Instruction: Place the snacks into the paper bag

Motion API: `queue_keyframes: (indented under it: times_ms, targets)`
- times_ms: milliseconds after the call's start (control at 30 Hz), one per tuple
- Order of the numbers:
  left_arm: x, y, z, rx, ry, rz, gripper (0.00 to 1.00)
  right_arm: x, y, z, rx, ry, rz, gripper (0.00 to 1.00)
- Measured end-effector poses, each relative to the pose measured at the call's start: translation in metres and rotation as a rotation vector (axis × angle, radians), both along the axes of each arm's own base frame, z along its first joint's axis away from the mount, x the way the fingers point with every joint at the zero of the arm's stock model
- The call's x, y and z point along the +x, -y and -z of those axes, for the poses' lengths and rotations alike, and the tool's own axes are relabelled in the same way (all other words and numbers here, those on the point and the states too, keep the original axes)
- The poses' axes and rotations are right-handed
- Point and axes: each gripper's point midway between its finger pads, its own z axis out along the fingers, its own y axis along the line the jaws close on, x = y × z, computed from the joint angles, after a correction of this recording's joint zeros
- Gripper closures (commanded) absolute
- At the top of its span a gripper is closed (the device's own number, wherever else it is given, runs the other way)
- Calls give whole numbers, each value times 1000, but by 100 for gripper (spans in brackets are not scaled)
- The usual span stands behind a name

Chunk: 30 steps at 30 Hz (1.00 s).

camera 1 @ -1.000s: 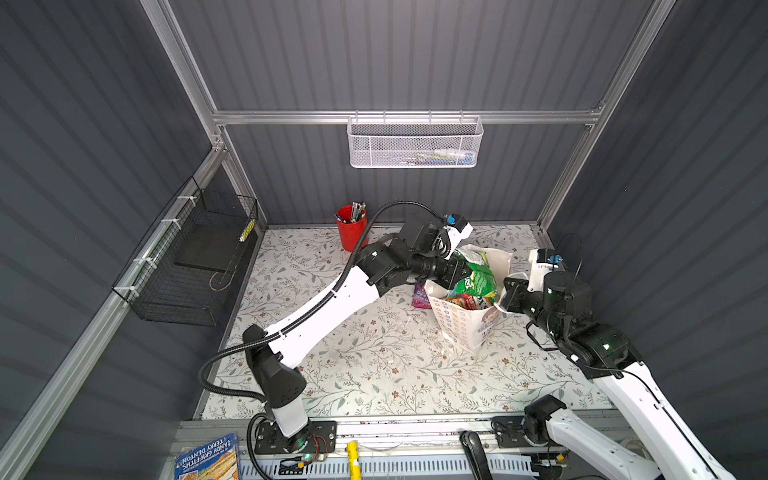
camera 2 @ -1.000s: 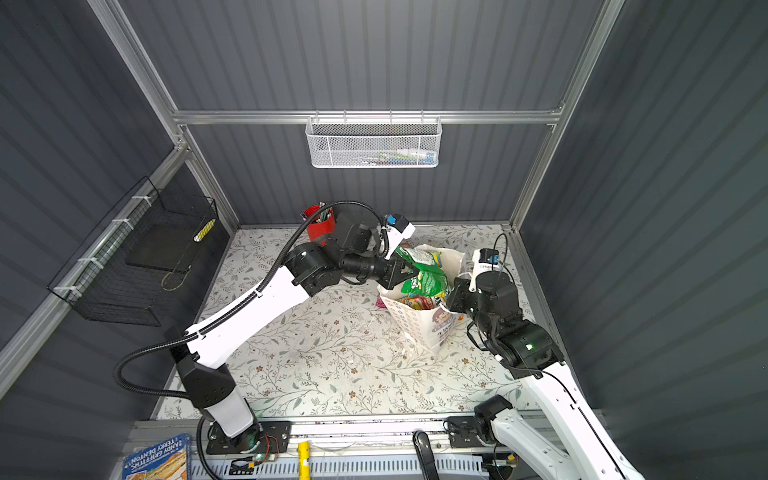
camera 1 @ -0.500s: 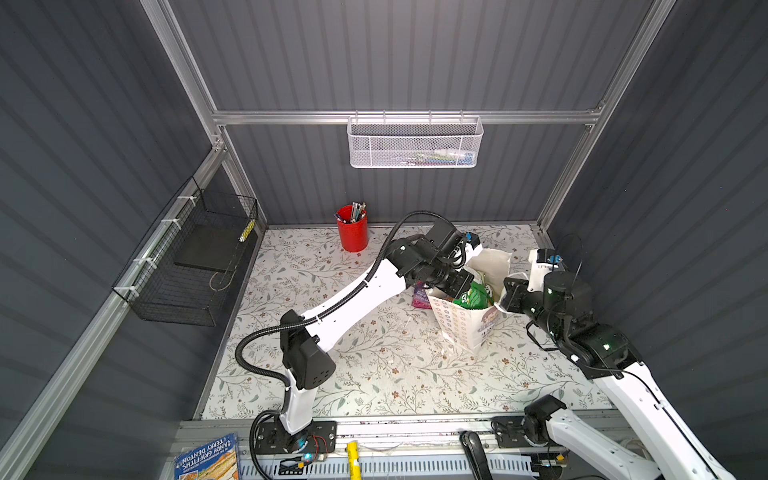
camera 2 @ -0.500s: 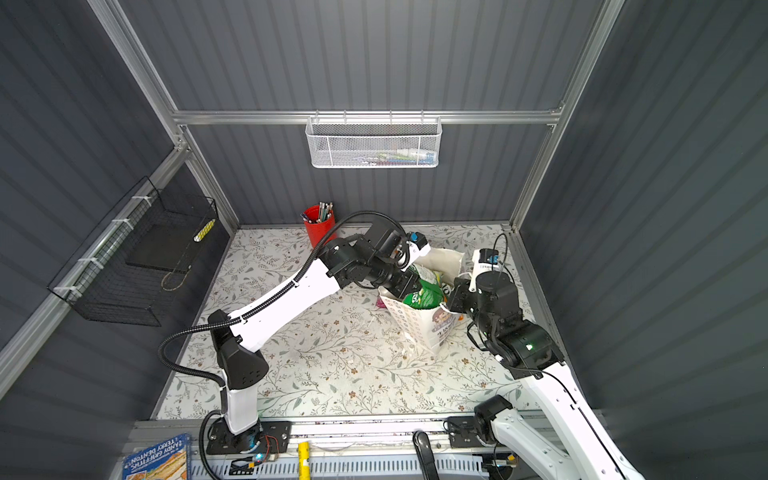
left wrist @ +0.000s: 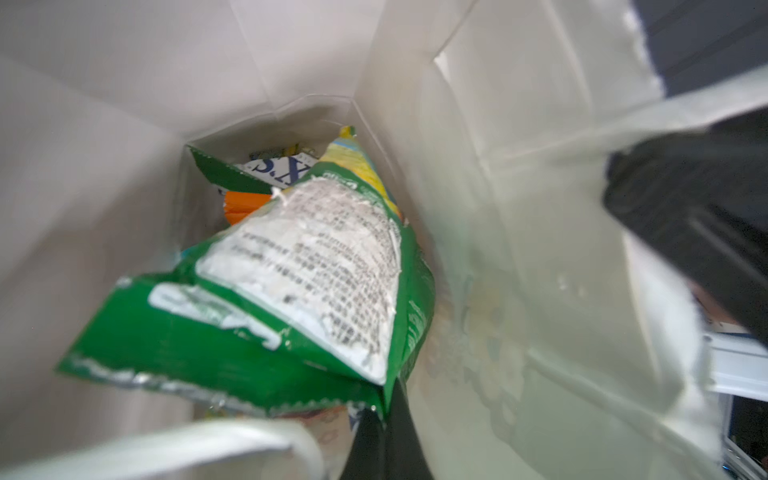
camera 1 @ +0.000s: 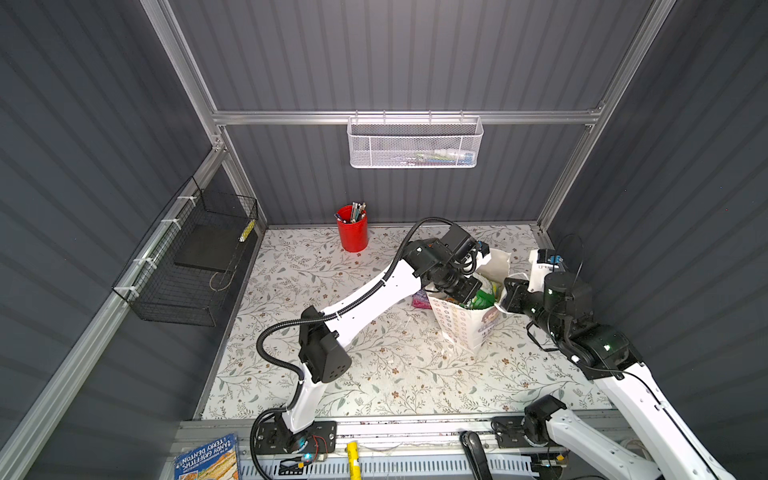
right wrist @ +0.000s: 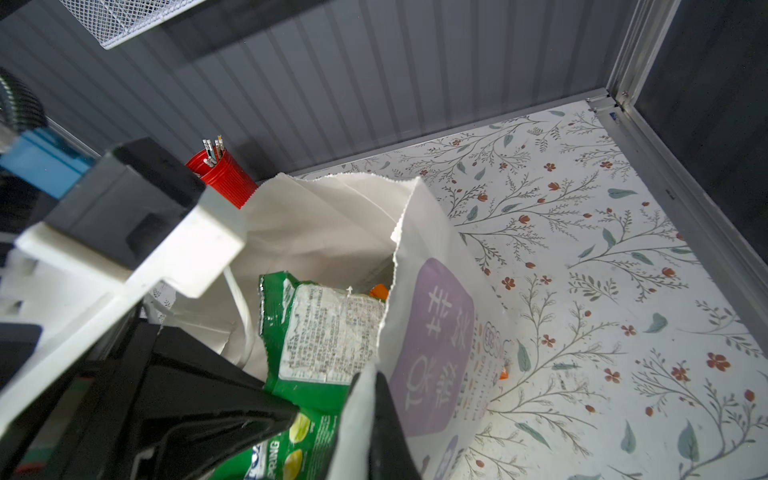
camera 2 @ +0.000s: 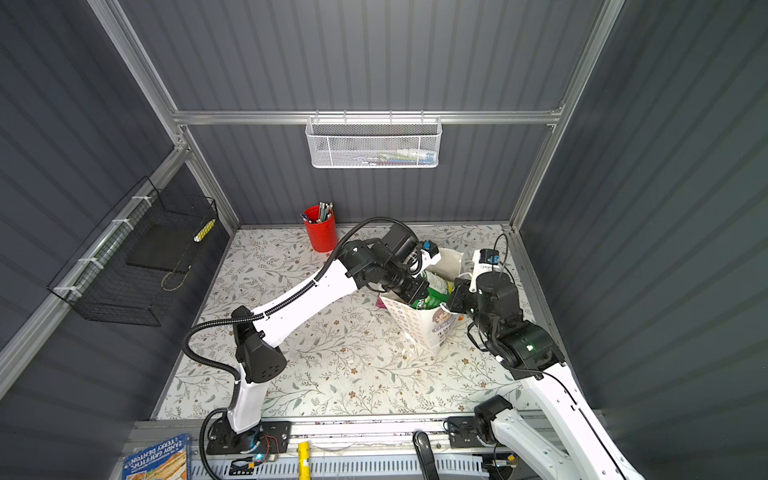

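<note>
Green glossy packet with crinkled white label stands lengthwise down the bag; left hand pinches its corner, right hand clamps the rim.

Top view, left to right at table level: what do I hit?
Black wire wall basket → red plastic cup of pens → pink glossy snack packet → white paper carrier bag → right pincer at the bag's rim.

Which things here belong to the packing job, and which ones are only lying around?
For the job: paper bag, green packet in its mouth, orange packet deeper inside, pink packet lying beside the bag.
Lying about: red cup of pens, white mesh basket, black wire basket, book.
</note>
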Motion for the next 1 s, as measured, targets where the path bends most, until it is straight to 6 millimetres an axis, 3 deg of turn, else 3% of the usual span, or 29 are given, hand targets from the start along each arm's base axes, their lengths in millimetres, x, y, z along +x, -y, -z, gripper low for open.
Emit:
queue_keyframes:
  times_ms: [67,133,200,367,500,700,800,900,1000]
  targets:
    - [7,-6,2,33,28,-35,55,0,0,0,0,1,0,100]
    - [16,-14,2,66,62,-91,40,0,0,0,0,1,0,100]
    - [23,-18,0,83,85,-137,29,0,0,-1,1,2,0,100]
    - [29,-22,-11,66,112,-186,16,-1,0,-1,2,5,0,100]
    - [24,-27,-42,-21,137,-197,0,-2,1,-2,1,6,2,100]
    - [-4,-52,-115,-264,201,-189,0,-3,2,-1,-2,4,6,100]
    - [-7,-72,-146,-340,269,-234,0,-3,3,-1,-5,3,9,100]
    - [1,-92,-159,-334,342,-320,0,-3,4,-1,-6,2,12,100]
    - [12,-100,-150,-274,377,-378,0,-3,4,-1,-7,2,12,100]
